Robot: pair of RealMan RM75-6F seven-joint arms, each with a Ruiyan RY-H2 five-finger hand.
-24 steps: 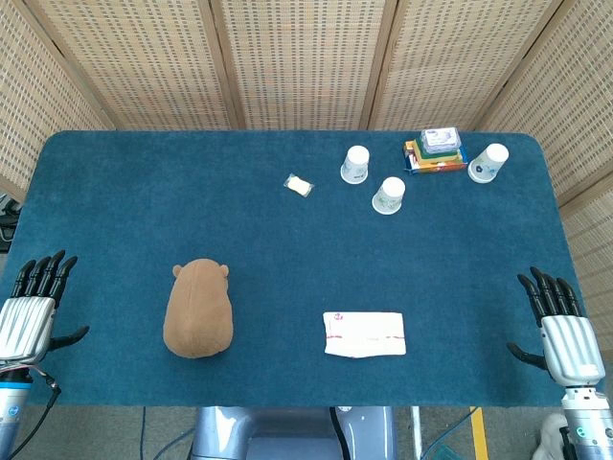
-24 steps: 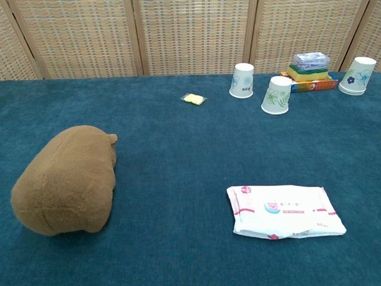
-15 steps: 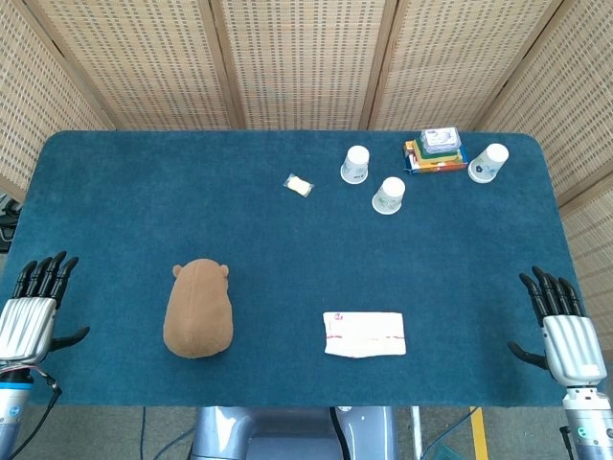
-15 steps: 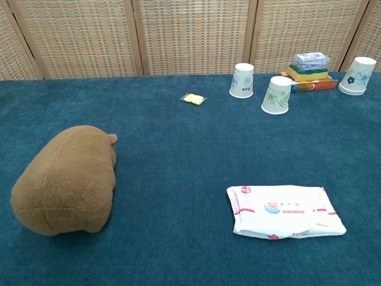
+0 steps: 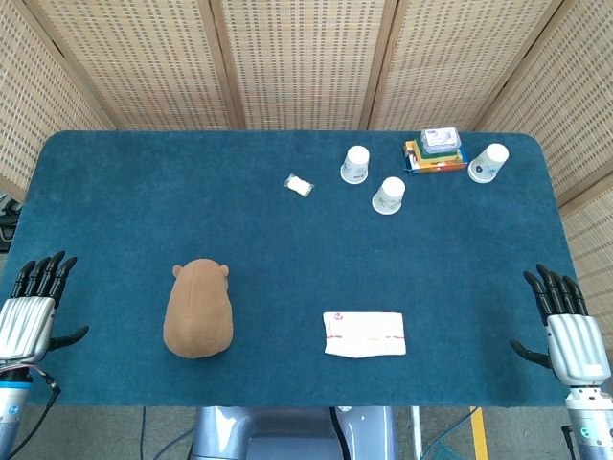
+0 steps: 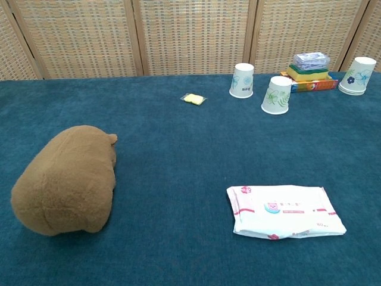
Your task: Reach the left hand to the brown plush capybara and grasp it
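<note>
Woven rattan panels [image 5: 306, 62] stand behind a table covered with dark blue cloth [image 5: 287, 259]. On the near left part of this cloth lies the brown plush capybara [image 5: 198, 310], with its head pointing to the far side and its rounded back toward the robot. The left hand [image 5: 29, 311] is at the near left edge of the table, well apart from the capybara; its fingers are spread and straight, and it holds nothing. The right hand [image 5: 568, 331] is at the near right edge in the same posture, fingers apart and empty. Both hands show only in the head view. Near the front middle of the table lies a flat white pack of wet wipes [image 5: 364, 333] with red print. At the far right side there are three white paper cups [image 5: 388, 195], all standing upside down, and between two of them a small stack of coloured boxes [image 5: 436, 151]. A small yellow-white wrapped item [image 5: 300, 185] lies alone to the left of the cups.
</note>
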